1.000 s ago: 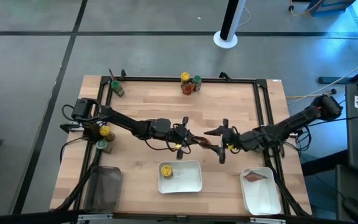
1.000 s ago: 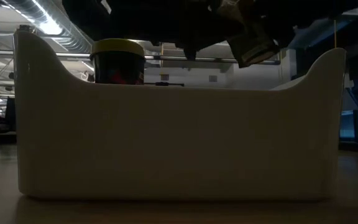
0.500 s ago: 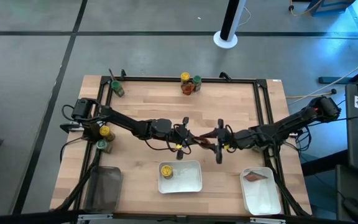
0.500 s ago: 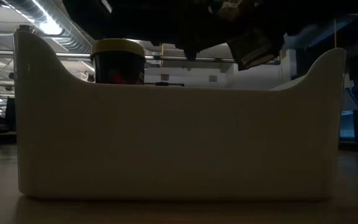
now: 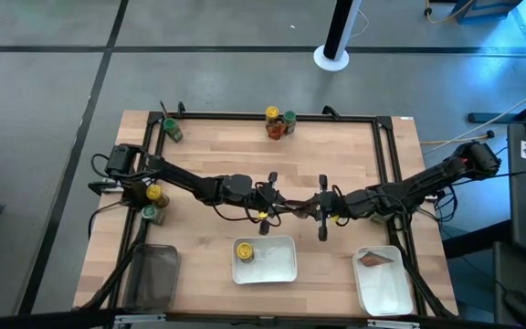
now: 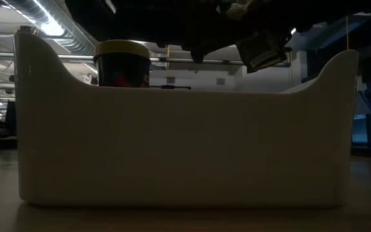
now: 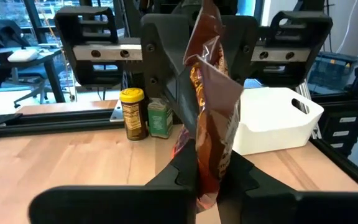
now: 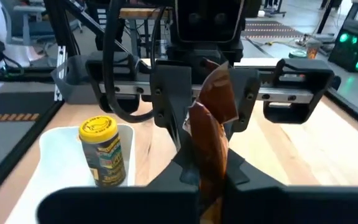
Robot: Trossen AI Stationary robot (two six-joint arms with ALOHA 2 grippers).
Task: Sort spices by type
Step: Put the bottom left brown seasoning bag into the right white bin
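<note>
packet [image 5: 301, 209], at frame centre, is hanging between both end effectors: your left end effector [image 5: 281, 206] and right end effector [image 5: 319, 208] are each pinching an end, long axis running up-down.

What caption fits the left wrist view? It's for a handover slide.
Handover above the table: left tool and right tool both shut on one red-orange packet.

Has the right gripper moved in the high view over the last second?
Yes. The right gripper has shifted toward the left gripper, ending nearer above the middle white tray, and closed on the packet held between both.
</note>
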